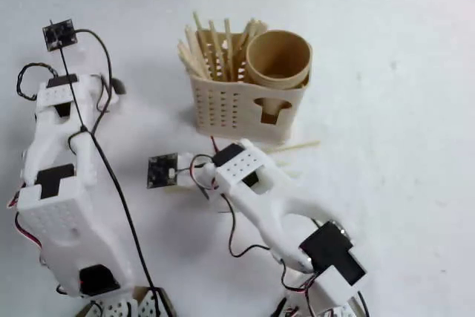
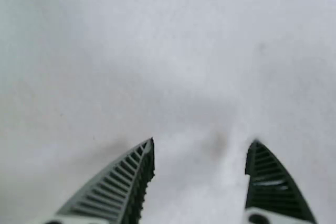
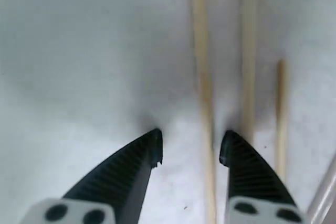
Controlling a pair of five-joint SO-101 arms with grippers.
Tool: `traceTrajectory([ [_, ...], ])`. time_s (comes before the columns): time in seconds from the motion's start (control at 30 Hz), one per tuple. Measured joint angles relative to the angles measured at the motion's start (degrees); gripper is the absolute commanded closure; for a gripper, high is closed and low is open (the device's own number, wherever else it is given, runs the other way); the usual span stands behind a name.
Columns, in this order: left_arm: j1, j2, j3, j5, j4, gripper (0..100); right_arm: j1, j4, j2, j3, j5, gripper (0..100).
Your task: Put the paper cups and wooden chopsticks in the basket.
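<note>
Three chopsticks are lying beside the basket; the right gripper, part-open and empty, is straddling one running lengthwise between its jaws.

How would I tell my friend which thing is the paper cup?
Find the cream basket with holes in its walls, near the middle of the white table. The paper cup stands inside it, next to a bunch of wooden chopsticks. It is the only wide, round, tan thing; the chopsticks are thin sticks.
</note>
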Motion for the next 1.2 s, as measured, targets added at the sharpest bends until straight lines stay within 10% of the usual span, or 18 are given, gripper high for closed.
traceTrajectory([
  [0.43,0.0,0.0,0.0,0.0,0.0,72,1.3,3.7,-2.0,-2.5,-5.7,98.2],
  [0.93,0.0,0.0,0.0,0.0,0.0,72,4.7,15.5,-38.7,-26.5,-25.8,98.2],
  [1.2,0.0,0.0,0.0,0.0,0.0,72,8.9,-2.9,-31.0,-38.6,-42.2,98.1],
])
